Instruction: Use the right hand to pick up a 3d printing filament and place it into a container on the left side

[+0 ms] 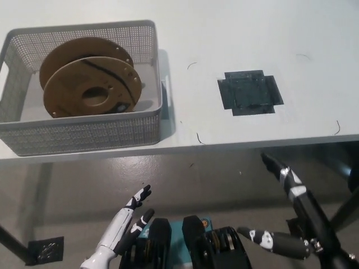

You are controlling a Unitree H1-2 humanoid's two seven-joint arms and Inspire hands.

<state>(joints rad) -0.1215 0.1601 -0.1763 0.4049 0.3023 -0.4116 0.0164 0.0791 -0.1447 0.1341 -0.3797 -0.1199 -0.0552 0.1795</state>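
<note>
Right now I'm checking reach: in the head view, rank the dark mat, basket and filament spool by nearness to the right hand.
From the right hand:
1. Dark mat, table's right part.
2. Basket, far left.
3. Filament spool, inside the basket.

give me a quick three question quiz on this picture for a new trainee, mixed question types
1. True or false: the filament spool lies inside the mesh basket.
2. Which robot hand is lower right, below the table edge? A) white left robot hand B) black right robot hand
3. Fill in: the dark square patch sits on the white ____.

Key: 1 true; 2 B, and it holds nothing, fingers apart; 3 table.
</note>
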